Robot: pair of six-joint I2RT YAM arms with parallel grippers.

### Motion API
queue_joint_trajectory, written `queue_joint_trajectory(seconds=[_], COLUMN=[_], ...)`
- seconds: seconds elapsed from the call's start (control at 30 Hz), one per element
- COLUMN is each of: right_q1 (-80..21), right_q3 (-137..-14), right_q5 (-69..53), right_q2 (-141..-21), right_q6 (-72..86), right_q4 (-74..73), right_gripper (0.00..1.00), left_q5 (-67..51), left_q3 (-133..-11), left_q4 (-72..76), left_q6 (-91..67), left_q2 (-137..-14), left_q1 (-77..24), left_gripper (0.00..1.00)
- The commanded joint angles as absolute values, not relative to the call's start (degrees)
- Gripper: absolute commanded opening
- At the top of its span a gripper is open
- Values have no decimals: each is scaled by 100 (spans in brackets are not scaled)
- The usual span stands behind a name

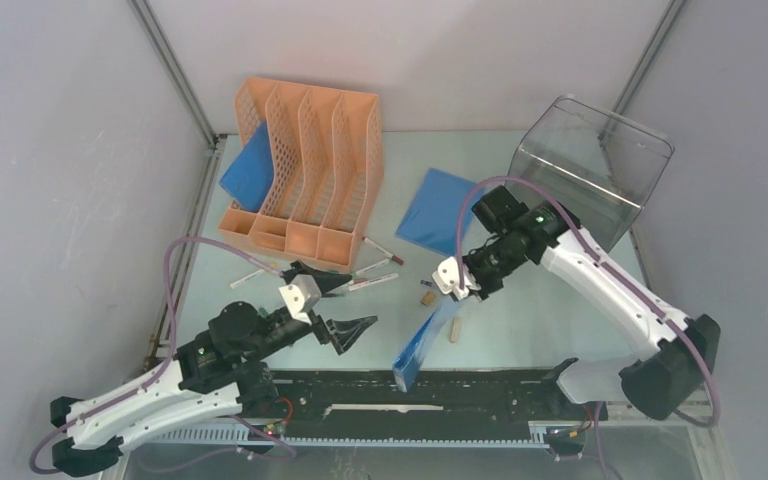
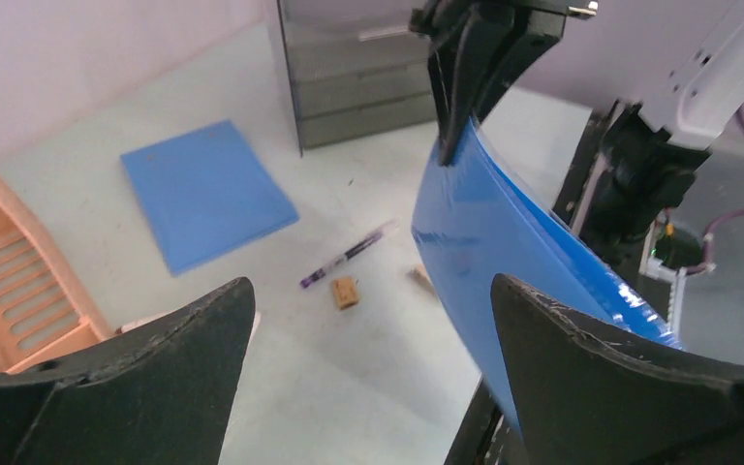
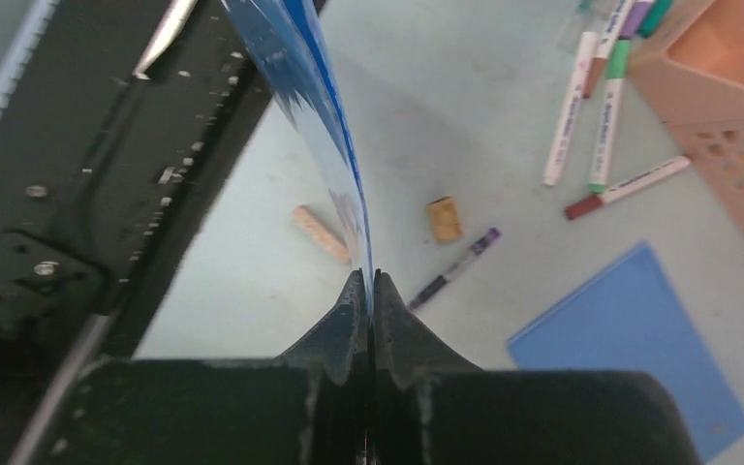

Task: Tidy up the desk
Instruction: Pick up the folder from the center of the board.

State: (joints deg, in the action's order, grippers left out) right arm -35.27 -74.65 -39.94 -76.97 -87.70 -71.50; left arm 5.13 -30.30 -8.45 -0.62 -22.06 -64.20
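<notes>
Your right gripper (image 3: 368, 283) is pinched tight on the edge of a blue folder (image 1: 418, 352). The folder hangs tipped, with its low end near the black rail (image 1: 480, 385). Your left gripper (image 1: 345, 303) is wide apart and holds nothing. The desk (image 1: 530, 310) lies under both arms. On it are 1 flat folder (image 1: 440, 210), pens (image 1: 372, 276), 2 corks (image 1: 427, 296) and an orange rack (image 1: 305, 165).

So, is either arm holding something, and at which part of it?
The right gripper pinches the upper edge of a thin blue folder between its shut fingers; the folder hangs down from them. The left gripper is open and holds nothing.
</notes>
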Motion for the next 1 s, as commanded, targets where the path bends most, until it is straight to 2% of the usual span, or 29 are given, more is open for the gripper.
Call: queue_joint_trajectory(seconds=[0.0, 0.3, 0.4, 0.63, 0.97], right_q1=[-3319, -2144, -1925, -1596, -1606], right_q3=[-7226, -6652, -6512, -6373, -6309], right_q5=[-4392, -5356, -5348, -5486, -5542], right_q2=[-6982, -6189, -6116, -6047, -6089], right_q6=[-8399, -8296, -8275, -8372, -8648], right_q4=[-7803, -7660, -7677, -7801, -7945], right_gripper=[0, 0, 0, 0, 0], left_q5=[201, -658, -783, -1120, -1092], left_q3=[-2675, -2079, -1893, -1107, -1040], left_q4=[328, 1329, 1703, 3247, 3316], left_q6=[-412, -835, -885, -213, 458], left_q2=[-1898, -2193, -2446, -2597, -3170], left_q1=[-6420, -6416, -6416, -6418, -6416], left_gripper=[100, 100, 100, 100, 99])
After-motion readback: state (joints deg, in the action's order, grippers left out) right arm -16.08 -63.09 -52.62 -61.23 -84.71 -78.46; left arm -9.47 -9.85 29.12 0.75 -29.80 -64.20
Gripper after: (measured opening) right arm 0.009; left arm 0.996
